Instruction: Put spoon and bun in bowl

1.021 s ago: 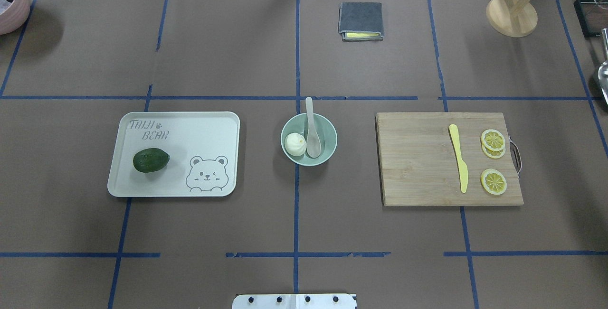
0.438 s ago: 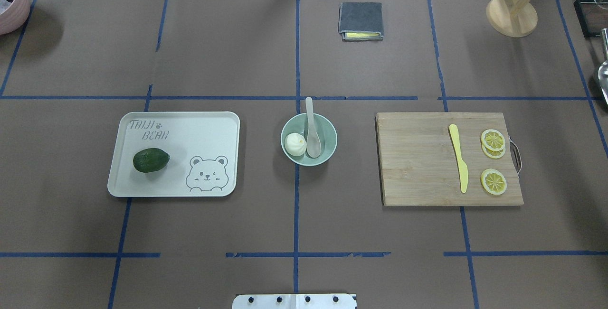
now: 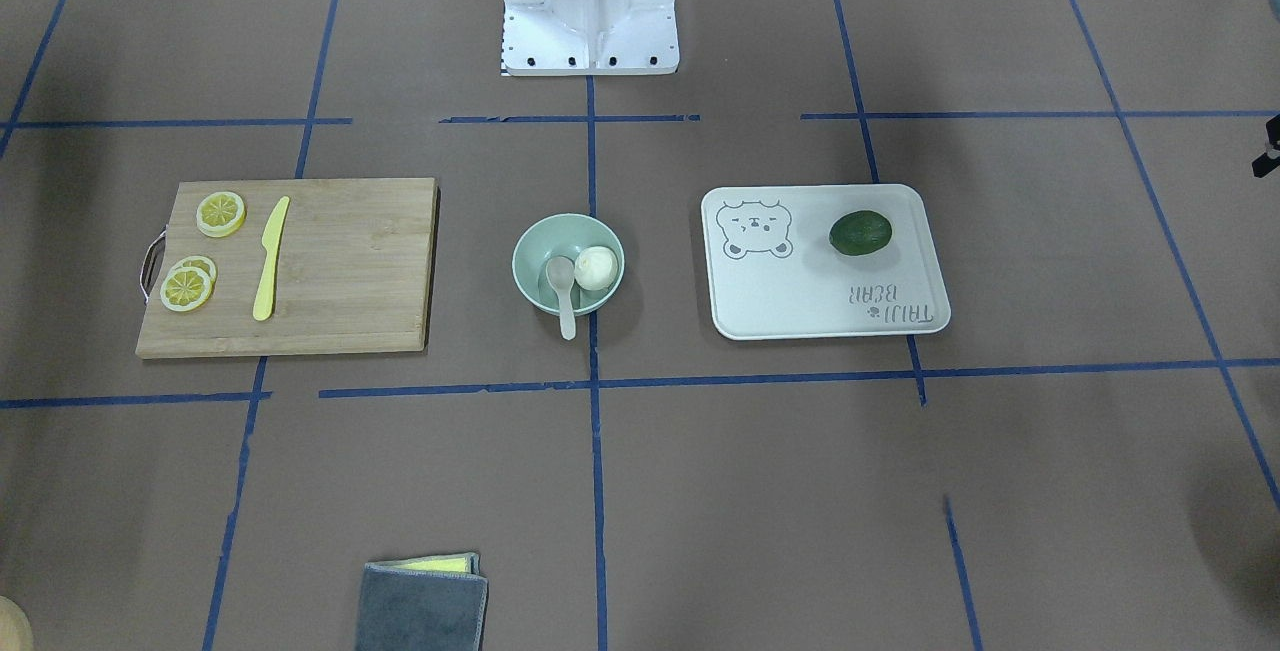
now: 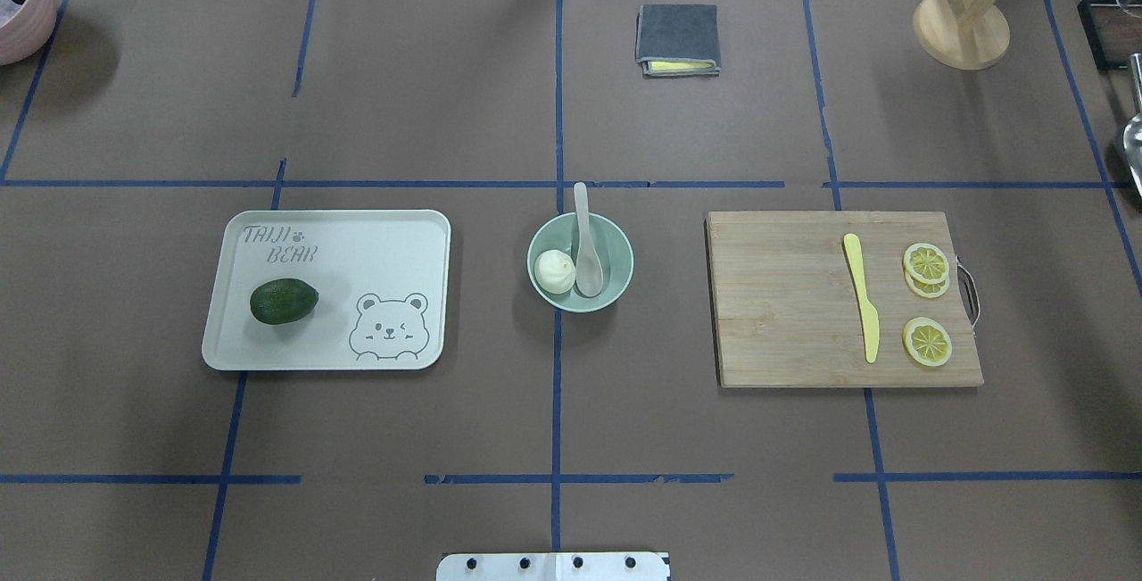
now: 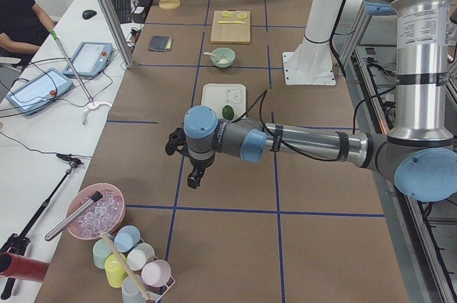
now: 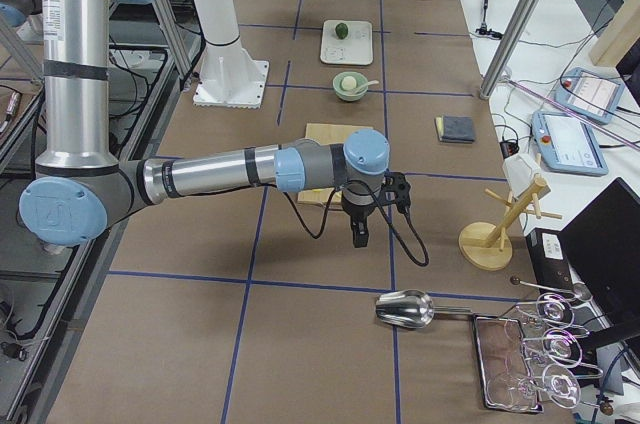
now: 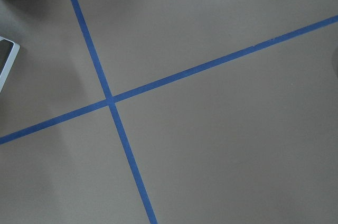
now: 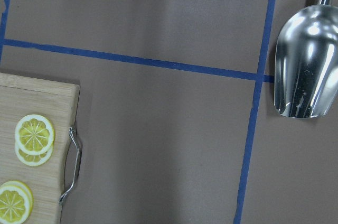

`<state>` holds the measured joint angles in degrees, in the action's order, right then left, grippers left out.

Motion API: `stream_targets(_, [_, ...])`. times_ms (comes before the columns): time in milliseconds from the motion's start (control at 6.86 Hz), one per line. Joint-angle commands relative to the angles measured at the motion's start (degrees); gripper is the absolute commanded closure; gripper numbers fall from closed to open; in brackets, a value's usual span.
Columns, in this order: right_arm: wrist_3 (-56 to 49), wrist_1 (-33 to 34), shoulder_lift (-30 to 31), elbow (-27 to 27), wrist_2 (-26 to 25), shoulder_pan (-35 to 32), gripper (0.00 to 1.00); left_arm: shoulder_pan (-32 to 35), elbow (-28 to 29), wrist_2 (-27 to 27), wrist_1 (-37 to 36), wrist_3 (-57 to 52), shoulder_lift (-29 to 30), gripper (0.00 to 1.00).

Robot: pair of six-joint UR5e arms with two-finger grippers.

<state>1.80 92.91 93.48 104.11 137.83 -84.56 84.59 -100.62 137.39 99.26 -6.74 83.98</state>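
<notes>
The pale mint-green bowl (image 4: 617,265) stands at the table's middle and also shows in the front view (image 3: 533,249). The white pleated bun (image 4: 555,271) lies inside it on the left. The pale spoon (image 4: 585,251) lies with its scoop in the bowl and its handle over the far rim. My left gripper (image 5: 194,177) hangs over bare table far to the left, well away from the bowl. My right gripper (image 6: 358,236) hangs far to the right, beyond the cutting board. I cannot tell whether either is open or shut.
A white bear tray (image 4: 375,242) with a green avocado (image 4: 283,301) lies left of the bowl. A wooden cutting board (image 4: 785,295) with a yellow knife (image 4: 862,297) and lemon slices (image 4: 926,263) lies right. A grey cloth (image 4: 677,38), a wooden stand (image 4: 961,28) and a metal scoop (image 8: 306,65) lie farther off.
</notes>
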Motion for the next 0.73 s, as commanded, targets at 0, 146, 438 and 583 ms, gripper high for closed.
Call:
stream_targets(0, [0.1, -0.2, -0.1, -0.1, -0.1, 0.0, 0.00, -0.1, 0.7, -0.6, 1.7, -0.1, 0.3, 0.00])
stream_targets(146, [0.1, -0.4, 0.0, -0.2, -0.1, 0.0, 0.00, -0.4, 0.9, -0.5, 1.0, -0.2, 0.6, 0.00])
stream_targets(438, [0.1, -0.5, -0.1, -0.5, 0.0, 0.0, 0.00, -0.3, 0.0, -0.5, -1.5, -0.3, 0.7, 0.00])
stream_targets(583, [0.1, -0.5, -0.1, -0.6, 0.0, 0.1, 0.00, -0.3, -0.2, -0.5, -1.5, -0.3, 0.5, 0.00])
